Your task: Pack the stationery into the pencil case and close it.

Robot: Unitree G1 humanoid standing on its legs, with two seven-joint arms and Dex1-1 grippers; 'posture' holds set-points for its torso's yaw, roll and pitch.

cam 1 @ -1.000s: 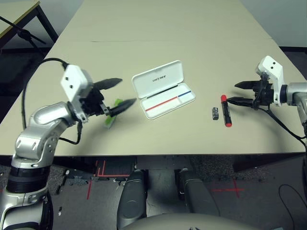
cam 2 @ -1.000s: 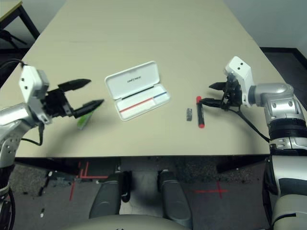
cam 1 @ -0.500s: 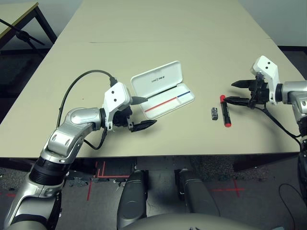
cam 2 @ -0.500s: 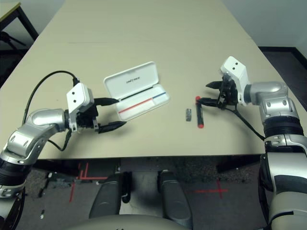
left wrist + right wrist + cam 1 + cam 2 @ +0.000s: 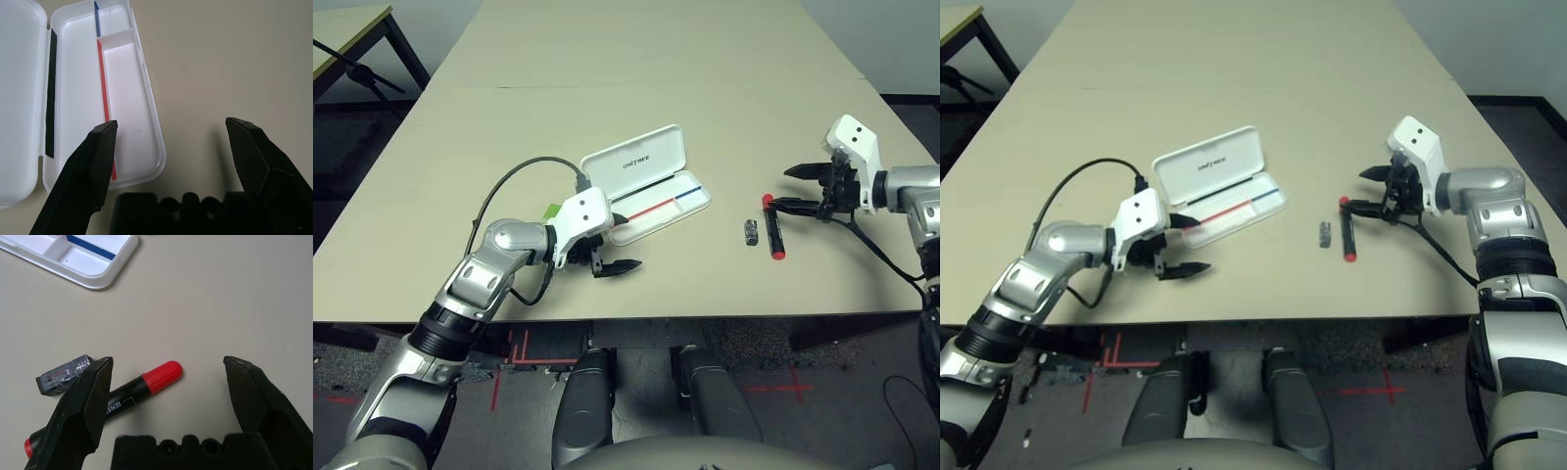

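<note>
Reaching across the table (image 5: 636, 59) from my left side, my left gripper (image 5: 612, 247) hangs low at the near left corner of the pencil case (image 5: 647, 183), its two black fingers spread wide and holding nothing; through the left wrist camera one finger (image 5: 98, 156) sits over the near end of the case's tray while the other is over bare tabletop. Just behind my left wrist, a sliver of the green highlighter (image 5: 551, 211) lies on the table, mostly hidden by the gripper's white housing. The pencil case lies open and flat near the middle of the table, its lid (image 5: 631, 161) folded back on the far side with printed lettering on it, and its tray (image 5: 127, 98) towards me with a red and blue stripe running along its length; the tray holds nothing that I can see. Further right, well apart from the case, a small dark grey piece (image 5: 752, 231) lies on the table, and just beside it lies the marker pen (image 5: 772, 226), black-bodied with red ends. My right gripper (image 5: 803, 187) hovers just right of the marker's far end, fingers parted and empty, with the marker's red cap (image 5: 161, 376) showing between them in the right wrist camera.
</note>
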